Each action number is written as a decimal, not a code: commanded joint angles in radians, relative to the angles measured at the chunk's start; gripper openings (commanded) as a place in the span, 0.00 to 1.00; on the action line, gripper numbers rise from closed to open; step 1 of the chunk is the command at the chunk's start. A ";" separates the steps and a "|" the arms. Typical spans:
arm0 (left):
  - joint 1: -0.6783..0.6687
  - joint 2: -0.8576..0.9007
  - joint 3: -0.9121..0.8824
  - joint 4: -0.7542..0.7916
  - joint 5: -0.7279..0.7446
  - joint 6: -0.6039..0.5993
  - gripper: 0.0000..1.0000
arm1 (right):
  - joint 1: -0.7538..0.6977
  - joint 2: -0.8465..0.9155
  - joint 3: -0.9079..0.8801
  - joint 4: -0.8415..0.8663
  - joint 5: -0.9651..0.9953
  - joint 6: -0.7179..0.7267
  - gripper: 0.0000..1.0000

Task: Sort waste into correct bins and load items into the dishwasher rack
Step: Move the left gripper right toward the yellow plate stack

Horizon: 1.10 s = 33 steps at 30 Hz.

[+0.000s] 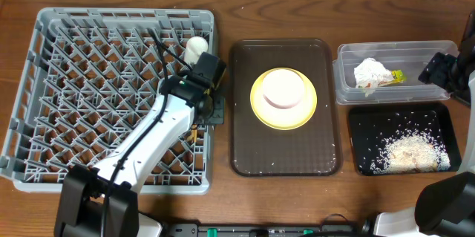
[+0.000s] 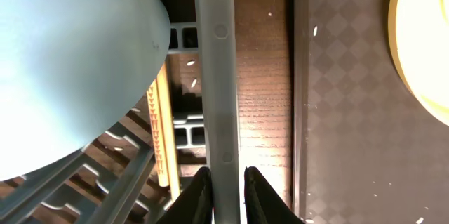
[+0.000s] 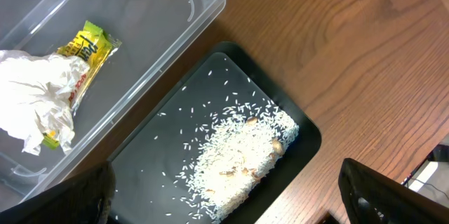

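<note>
At the right rim of the dishwasher rack (image 1: pixel 119 14), the left gripper (image 2: pixel 228 196) hangs with its jaws drawn close, the grey rim bar showing in the narrow gap. Whether they pinch the bar or hover above it cannot be told. Just inside the rim lie two wooden chopsticks (image 2: pixel 165 133), resting along the grid, and the light blue bowl (image 2: pixel 63 62). The small white cup (image 1: pixel 197 46) sits at the rack's far right corner. This placement suggests loading is under way at the side nearest the dark brown serving tray (image 1: pixel 245 148), which carries the yellow plate (image 1: pixel 260 114) with the white bowl (image 1: pixel 283 88) upturned on it, neither yet loaded.

The waste appears sorted. The crumpled napkin (image 3: pixel 35 90) and snack packet (image 3: pixel 95 41) lie in the clear tub (image 1: pixel 430 47), and the rice (image 1: pixel 412 151) lies in the black tray (image 1: pixel 371 129). The right gripper (image 3: pixel 224 196) hovers there, jaws wide and empty. A few grains dot the serving tray. The rack's rim and pegs crowd the left arm's path across the tabletop (image 1: pixel 223 207).
</note>
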 commanded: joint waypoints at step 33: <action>-0.167 0.007 -0.053 0.150 -0.108 -0.044 0.23 | -0.011 -0.016 0.005 -0.001 0.010 0.013 0.99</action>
